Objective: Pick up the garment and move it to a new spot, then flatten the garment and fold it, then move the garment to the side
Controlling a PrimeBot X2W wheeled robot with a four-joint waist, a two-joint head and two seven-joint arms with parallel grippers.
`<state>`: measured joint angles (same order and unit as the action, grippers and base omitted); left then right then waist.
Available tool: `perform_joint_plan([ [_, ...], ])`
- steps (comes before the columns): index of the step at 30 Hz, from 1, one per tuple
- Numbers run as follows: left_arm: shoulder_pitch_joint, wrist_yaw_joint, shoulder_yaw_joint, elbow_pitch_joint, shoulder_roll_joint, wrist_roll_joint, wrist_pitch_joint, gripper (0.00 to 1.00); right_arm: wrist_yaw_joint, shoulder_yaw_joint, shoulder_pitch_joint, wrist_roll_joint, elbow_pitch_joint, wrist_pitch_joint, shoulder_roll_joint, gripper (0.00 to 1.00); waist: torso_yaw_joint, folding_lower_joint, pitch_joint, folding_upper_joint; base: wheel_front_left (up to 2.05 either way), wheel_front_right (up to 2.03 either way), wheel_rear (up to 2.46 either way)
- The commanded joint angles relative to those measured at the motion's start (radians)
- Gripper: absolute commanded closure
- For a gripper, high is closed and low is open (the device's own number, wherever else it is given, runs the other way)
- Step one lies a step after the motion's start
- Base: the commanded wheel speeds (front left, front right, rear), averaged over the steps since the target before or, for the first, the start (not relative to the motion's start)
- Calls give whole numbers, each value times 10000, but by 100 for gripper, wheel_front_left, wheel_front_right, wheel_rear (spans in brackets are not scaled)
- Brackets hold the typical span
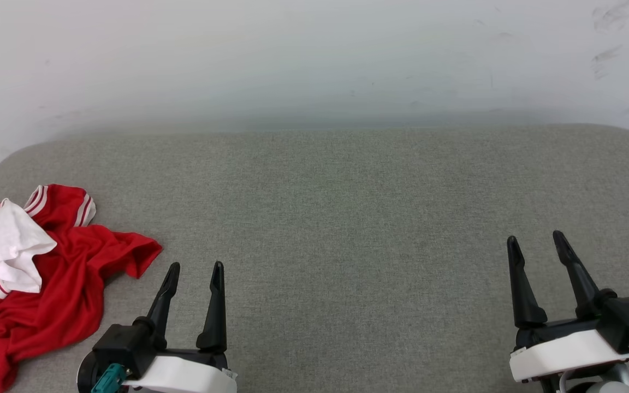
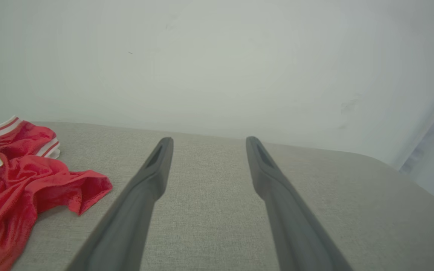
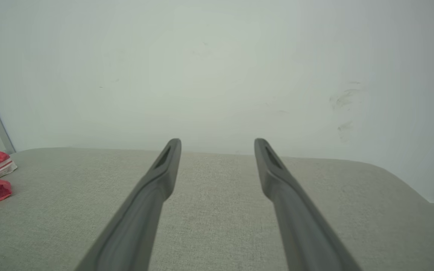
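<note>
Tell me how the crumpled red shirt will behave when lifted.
The shirt lies in soft, loose folds, so it will probably droop and unfurl, not hold shape. Its thin, slightly shiny fabric looks light and maybe slippery.

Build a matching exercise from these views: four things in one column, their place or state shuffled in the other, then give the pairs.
Column one
1. garment
2. left gripper
3. right gripper
4. wall

Column two
A. open, at the lower right of the head view, far from the garment
B. crumpled at the left end of the grey surface
C. pale and scuffed, behind the grey surface
D. open, just beside the garment, not touching it

Pairs: 1-B, 2-D, 3-A, 4-C
</note>
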<state>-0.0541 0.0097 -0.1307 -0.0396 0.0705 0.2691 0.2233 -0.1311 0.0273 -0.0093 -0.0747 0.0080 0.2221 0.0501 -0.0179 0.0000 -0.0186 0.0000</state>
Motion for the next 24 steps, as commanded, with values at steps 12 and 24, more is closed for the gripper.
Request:
perform_joint_plan([
  [12,-213,-1037,554,682,-199,-191,282,0,5,-271,260,-1137,527,290,1,0,-41,0,-7,0,0,0,0],
  [24,-239,-881,424,733,-202,-839,426,0,5,-258,255,-568,550,435,0,0,-99,0,-27,0,0,0,0],
])
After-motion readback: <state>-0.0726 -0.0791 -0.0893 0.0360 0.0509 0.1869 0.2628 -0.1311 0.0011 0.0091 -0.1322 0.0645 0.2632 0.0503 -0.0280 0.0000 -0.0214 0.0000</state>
